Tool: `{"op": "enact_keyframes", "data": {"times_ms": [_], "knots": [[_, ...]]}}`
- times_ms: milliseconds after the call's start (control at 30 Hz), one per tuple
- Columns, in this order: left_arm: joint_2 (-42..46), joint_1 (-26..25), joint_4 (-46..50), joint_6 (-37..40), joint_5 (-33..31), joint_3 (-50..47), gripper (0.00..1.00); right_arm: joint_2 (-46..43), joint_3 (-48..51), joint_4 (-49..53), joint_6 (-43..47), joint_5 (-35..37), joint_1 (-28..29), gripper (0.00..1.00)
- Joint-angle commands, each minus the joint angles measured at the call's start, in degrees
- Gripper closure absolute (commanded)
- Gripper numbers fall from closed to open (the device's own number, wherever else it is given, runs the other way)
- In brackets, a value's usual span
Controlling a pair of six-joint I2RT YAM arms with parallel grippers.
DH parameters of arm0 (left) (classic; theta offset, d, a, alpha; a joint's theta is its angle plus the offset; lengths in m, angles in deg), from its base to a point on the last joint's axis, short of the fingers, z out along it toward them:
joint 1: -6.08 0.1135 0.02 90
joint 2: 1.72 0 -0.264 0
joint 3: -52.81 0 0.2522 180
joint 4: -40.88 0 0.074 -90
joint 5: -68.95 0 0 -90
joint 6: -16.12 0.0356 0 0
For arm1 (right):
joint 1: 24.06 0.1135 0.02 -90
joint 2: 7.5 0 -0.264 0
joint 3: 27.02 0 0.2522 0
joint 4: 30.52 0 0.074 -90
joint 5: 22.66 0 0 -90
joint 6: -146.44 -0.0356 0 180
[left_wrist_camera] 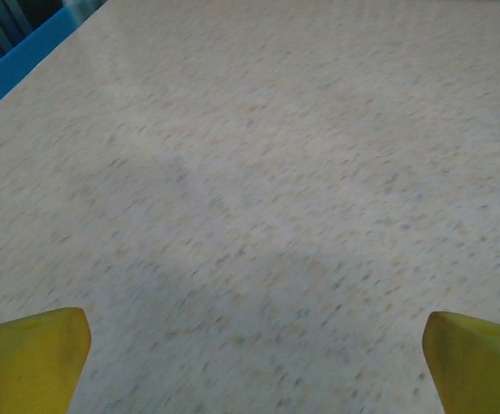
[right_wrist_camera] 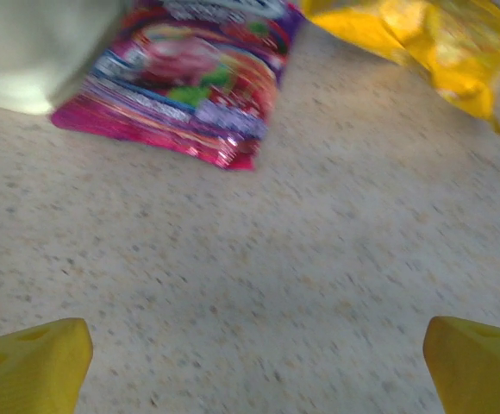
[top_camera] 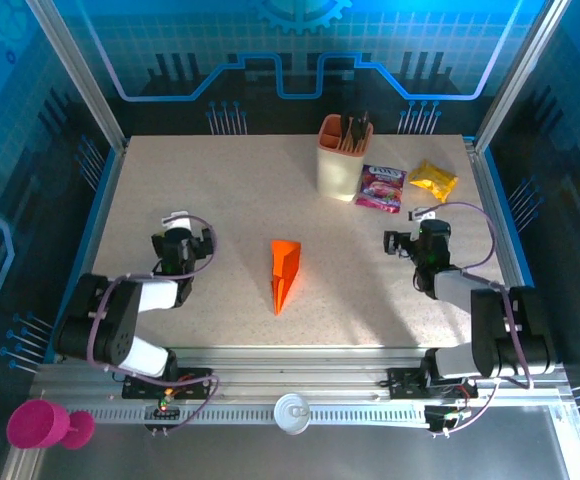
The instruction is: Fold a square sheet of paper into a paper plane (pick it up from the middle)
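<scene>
Speckled table (top_camera: 220, 180), paper plane (top_camera: 284, 272) lying near-far, tip nearward, left end effector (left_wrist_camera: 254, 345) spread, right end effector (right_wrist_camera: 254, 345) spread

Loads of bare tabletop (top_camera: 210, 180) either side of the paper plane (top_camera: 284, 272), easy reach. Only clutter is the far right: holder cup (top_camera: 342, 158), pink snack packet (top_camera: 381, 187) and yellow packet (top_camera: 434, 180), just ahead of the right hand (right_wrist_camera: 257, 355).

No text legible anywhere, lettering on the pink snack packet (right_wrist_camera: 190, 82) too blurred to read
</scene>
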State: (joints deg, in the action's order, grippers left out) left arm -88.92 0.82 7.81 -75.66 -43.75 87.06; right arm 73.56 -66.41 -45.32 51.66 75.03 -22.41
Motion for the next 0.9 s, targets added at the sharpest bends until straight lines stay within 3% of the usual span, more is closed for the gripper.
{"op": "enact_keyframes", "data": {"times_ms": [0,33,100,300,400,867], "knots": [[-1.32,1.39,-7.27,2.40,8.39,0.12,0.00,6.03,3.60,-23.30,2.18,-8.20,-1.72,0.01],[-1.61,2.41,-6.65,1.88,10.41,1.10,0.00,7.91,4.87,-28.55,2.57,-7.55,-1.16,0.01],[-1.68,4.29,-5.50,1.02,14.12,1.56,0.00,5.85,2.00,-18.83,3.24,-6.27,-0.33,0.01],[-1.99,4.64,-5.92,0.96,14.52,1.66,0.00,6.58,2.26,-20.68,4.11,-4.05,0.85,0.01],[-1.92,4.64,-6.19,0.99,14.44,1.48,0.00,6.88,2.50,-21.75,5.44,0.32,3.23,0.01],[-1.92,3.31,-7.36,1.78,11.98,1.01,0.00,6.83,1.89,-20.43,4.93,-2.95,1.74,0.01]]}}
